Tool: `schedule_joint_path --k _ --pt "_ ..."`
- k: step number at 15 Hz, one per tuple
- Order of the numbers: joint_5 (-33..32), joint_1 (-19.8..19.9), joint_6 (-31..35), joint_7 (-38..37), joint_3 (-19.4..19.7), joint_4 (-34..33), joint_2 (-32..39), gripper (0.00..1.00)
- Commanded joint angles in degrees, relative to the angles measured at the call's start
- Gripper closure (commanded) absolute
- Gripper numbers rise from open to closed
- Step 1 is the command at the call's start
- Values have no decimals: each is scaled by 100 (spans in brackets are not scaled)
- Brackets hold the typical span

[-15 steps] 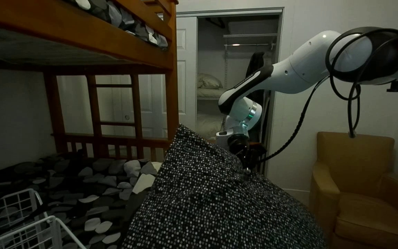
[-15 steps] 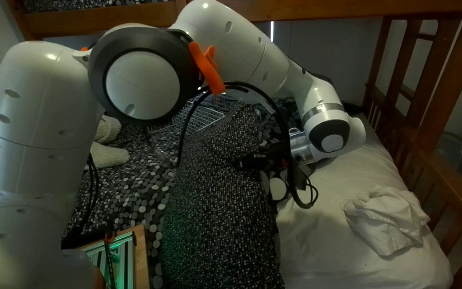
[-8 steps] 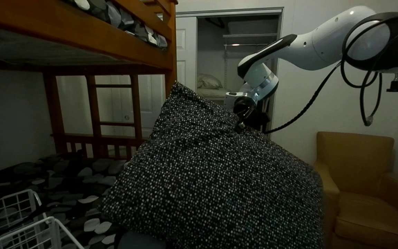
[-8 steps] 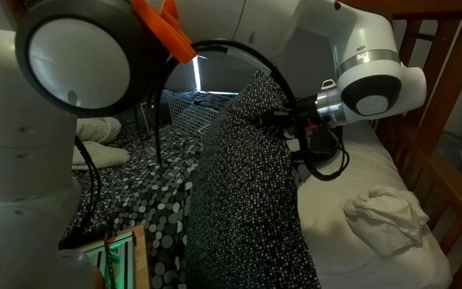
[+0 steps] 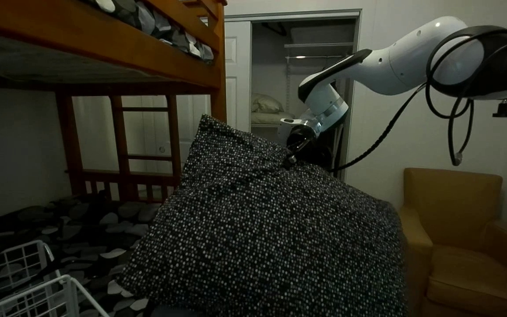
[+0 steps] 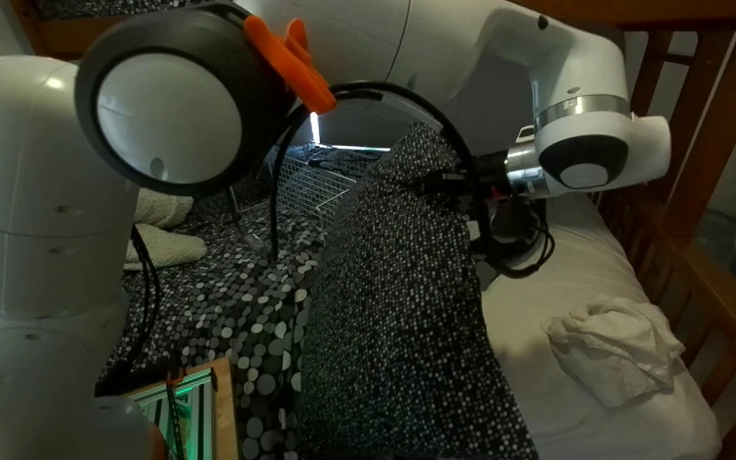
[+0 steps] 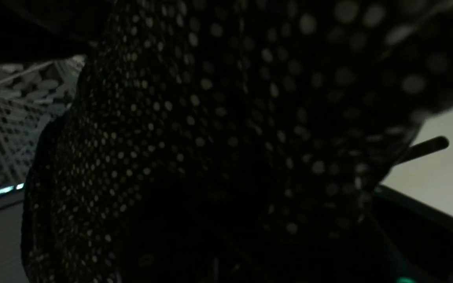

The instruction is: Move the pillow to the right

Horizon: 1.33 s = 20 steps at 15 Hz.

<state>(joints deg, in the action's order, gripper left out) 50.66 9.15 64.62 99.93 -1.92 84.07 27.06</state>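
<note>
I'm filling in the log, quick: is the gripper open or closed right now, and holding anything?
Gripper: closed, holding the pillow near its top.

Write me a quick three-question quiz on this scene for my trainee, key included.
1. True or false: the gripper stands clear of the pillow.
2. Which seat shows in an exterior view? A) blue sofa; B) tan armchair; C) wooden stool.
3. Short answer: what pattern difference tells the pillow from the dark bedding?

Key: 1. False, it grips the pillow. 2. B. 3. The pillow has tiny white dots; the dark bedding has larger grey-white blotches.
</note>
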Motion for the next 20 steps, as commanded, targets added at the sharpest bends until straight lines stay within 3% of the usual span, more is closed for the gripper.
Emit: schedule_joint_path --k 1,8,9,12,15,20 --pt "992 215 -49 -515 48 -862 -43 100" --pt "991 216 1222 -1199 199 -3143 622 100" --pt "860 160 993 -971 199 -2335 247 100" --pt "729 79 1350 -1028 241 -2751 471 100" --pt "-7 83 853 -955 124 -3978 988 100" --pt "-1177 -146 575 -879 -181 -5253 1310 100"
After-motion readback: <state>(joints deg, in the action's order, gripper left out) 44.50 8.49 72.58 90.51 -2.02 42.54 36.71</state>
